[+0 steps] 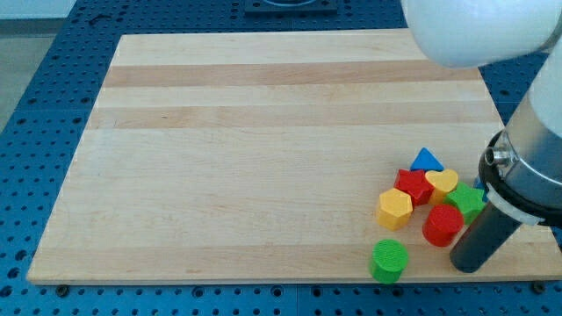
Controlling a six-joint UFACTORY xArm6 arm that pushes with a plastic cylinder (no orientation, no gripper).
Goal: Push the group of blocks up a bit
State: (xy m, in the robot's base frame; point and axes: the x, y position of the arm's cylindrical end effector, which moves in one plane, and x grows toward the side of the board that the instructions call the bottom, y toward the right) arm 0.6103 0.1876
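Observation:
A group of blocks lies at the board's lower right. A blue triangle block is at its top. Below it sit a red star-like block and a yellow heart block. A yellow hexagon block is at the left. A red round block and a green star block are at the right. A green cylinder stands apart, lower left of the group. My tip rests just below and right of the red round block, right of the green cylinder.
The wooden board lies on a blue perforated table. The arm's white and grey body fills the view's right side and hides the board's right edge. The board's bottom edge runs just below my tip.

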